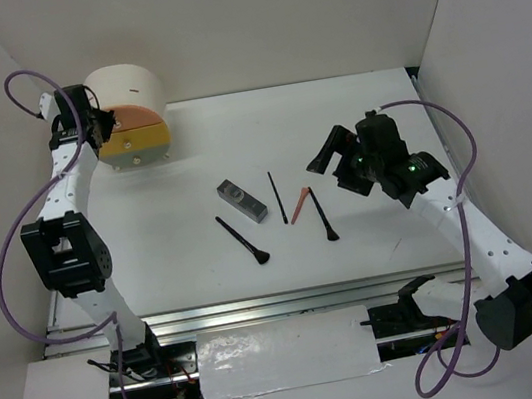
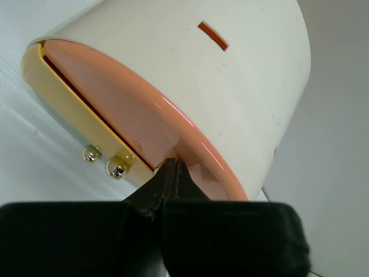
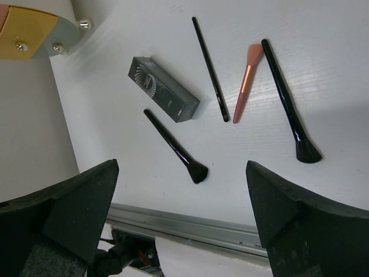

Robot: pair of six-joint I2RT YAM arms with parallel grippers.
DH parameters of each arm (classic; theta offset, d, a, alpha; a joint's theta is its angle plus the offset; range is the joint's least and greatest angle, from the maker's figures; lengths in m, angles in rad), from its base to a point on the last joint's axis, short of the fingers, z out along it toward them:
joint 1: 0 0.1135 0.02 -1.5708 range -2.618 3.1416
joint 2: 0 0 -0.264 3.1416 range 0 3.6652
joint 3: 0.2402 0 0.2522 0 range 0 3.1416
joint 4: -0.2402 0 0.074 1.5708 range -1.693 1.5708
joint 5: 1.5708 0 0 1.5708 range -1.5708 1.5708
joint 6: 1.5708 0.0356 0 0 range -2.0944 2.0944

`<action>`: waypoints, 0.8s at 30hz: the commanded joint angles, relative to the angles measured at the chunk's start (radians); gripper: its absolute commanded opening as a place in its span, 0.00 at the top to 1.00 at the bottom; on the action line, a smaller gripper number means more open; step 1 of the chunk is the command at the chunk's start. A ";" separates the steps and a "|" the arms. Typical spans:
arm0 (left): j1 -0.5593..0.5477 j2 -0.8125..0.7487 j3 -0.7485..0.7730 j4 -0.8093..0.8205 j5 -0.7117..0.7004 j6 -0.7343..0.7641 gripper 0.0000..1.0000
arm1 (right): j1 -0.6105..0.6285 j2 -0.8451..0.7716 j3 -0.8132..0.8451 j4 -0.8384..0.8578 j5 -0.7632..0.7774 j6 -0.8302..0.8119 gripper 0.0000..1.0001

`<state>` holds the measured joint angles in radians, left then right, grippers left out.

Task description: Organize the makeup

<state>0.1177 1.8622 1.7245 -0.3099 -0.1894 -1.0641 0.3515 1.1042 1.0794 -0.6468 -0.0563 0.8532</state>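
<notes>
Pressing against the coral drawer rim of the round drawer box (image 1: 133, 94) at far left, the left tool (image 2: 173, 170) is standing closed, gripping nothing visible. The makeup is lying loose mid-table (image 1: 361, 93) — black brush (image 1: 242, 240), grey case (image 1: 243, 201), thin black stick (image 1: 276, 197), coral brush (image 1: 299, 204), second black brush (image 1: 323, 215). The right tool (image 1: 331, 152) is hovering just right of them, jaws spread wide and empty.
</notes>
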 commanded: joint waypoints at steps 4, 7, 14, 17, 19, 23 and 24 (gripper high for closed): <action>0.000 0.038 0.047 0.003 -0.004 0.023 1.00 | -0.013 -0.001 0.062 -0.002 0.027 -0.029 0.00; 0.000 0.016 0.029 -0.035 -0.015 -0.006 0.95 | -0.014 0.002 0.066 -0.002 0.021 -0.031 0.00; 0.008 -0.233 -0.404 0.145 0.071 -0.112 0.40 | -0.014 0.013 0.060 0.010 0.001 -0.040 0.00; 0.016 -0.233 -0.505 0.256 0.140 -0.106 0.44 | -0.016 0.017 0.056 0.015 -0.020 -0.051 0.00; 0.019 -0.241 -0.595 0.387 0.166 -0.103 0.47 | -0.017 0.017 0.051 0.022 -0.031 -0.057 0.00; 0.028 -0.242 -0.707 0.632 0.191 -0.089 0.38 | -0.017 0.016 0.040 0.026 -0.040 -0.069 0.00; 0.031 -0.232 -0.715 0.675 0.205 -0.074 0.34 | -0.019 0.014 0.039 0.026 -0.045 -0.072 0.00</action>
<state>0.1352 1.6405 1.0229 0.0826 -0.0353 -1.1553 0.3412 1.1194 1.0977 -0.6495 -0.0807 0.8093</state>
